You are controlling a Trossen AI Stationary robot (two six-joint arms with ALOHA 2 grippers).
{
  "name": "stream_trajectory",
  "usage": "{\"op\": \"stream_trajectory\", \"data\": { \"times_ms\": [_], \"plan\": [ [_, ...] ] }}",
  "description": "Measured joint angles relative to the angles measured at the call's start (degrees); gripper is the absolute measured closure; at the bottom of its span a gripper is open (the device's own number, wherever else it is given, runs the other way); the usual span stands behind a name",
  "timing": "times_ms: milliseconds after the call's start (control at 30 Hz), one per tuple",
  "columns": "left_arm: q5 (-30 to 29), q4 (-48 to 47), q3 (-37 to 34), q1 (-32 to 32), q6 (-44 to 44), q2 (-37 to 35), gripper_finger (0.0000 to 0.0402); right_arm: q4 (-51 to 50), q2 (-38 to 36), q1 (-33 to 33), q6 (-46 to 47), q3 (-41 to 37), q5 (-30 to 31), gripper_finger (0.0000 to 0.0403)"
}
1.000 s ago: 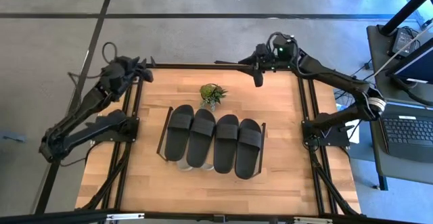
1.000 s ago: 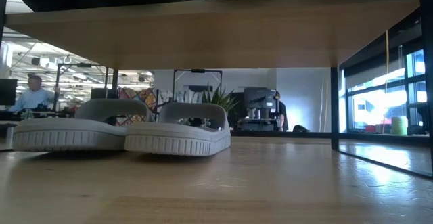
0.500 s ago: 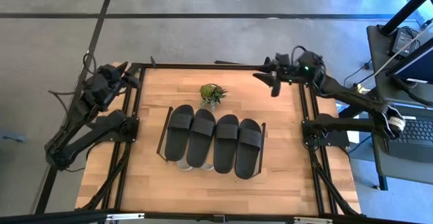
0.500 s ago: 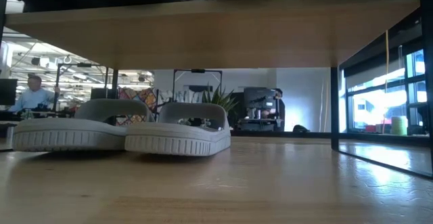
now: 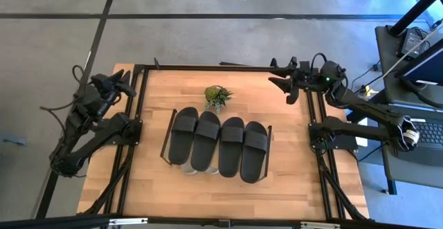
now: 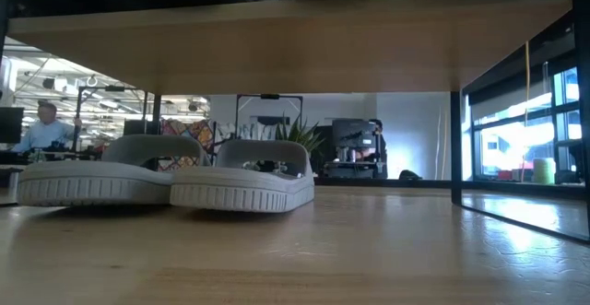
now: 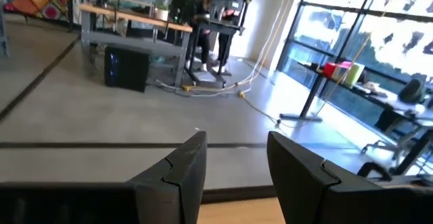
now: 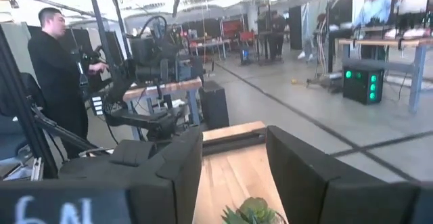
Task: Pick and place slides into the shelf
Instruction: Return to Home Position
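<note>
Four black slides (image 5: 219, 142) lie side by side on top of the shelf (image 5: 169, 136) in the middle of the table. Two light grey slides (image 6: 166, 176) stand on the tabletop under the shelf's board (image 6: 295, 52); from above only a grey edge (image 5: 190, 169) peeks out. My left gripper (image 5: 129, 85) hangs open over the table's far left corner, at the frame rail. My right gripper (image 5: 276, 74) is open near the far right corner. Nothing is between either pair of fingers (image 7: 183, 173) (image 8: 172, 173).
A small green potted plant (image 5: 217, 95) stands just beyond the shelf, also low in the right wrist view (image 8: 254, 212). Black rails (image 5: 221, 67) frame the tabletop. Bare wood lies near the front edge (image 5: 221, 198). People (image 8: 57, 82) and desks show in the room.
Both arms have drawn back from the far middle of the table. My left gripper has gone toward the left edge, out to the frame rail. My right gripper has gone toward the right edge. The slides have kept still.
</note>
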Motion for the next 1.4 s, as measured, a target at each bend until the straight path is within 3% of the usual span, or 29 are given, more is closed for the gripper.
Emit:
{"op": "stream_trajectory", "data": {
  "times_ms": [167, 367, 500, 767, 1100, 1400],
  "plan": [
    [0.41, -1.19, -0.99, 0.0, -0.6, 0.08, 0.0254, 10.37, -0.97, 0.0, 1.97, -5.73, 0.0, 0.0237],
    [1.44, 2.5, -7.94, -0.01, -4.41, 0.06, 0.0254, 21.06, -1.37, 0.0, 4.91, -11.71, 0.0, 0.0237],
    [2.9, 9.09, -13.56, -0.02, -7.02, 0.06, 0.0254, 22.57, -1.37, -0.02, 5.05, -13.92, -0.02, 0.0237],
    [2.53, 11.48, -20.77, -0.02, -8.43, 0.06, 0.0254, 24.9, -1.37, -0.01, 4.81, -16.11, 0.06, 0.0238],
    [2.14, 12.76, -24.69, -0.01, -4.41, 0.04, 0.0254, 37.76, -1.37, -0.02, 6.51, -23.63, 5.28, 0.0237],
    [2.16, 13.42, -25.38, -0.02, -0.52, 0.06, 0.0254, 40.12, -1.37, -0.02, 7.83, -26.34, 5.88, 0.0237]
  ]
}}
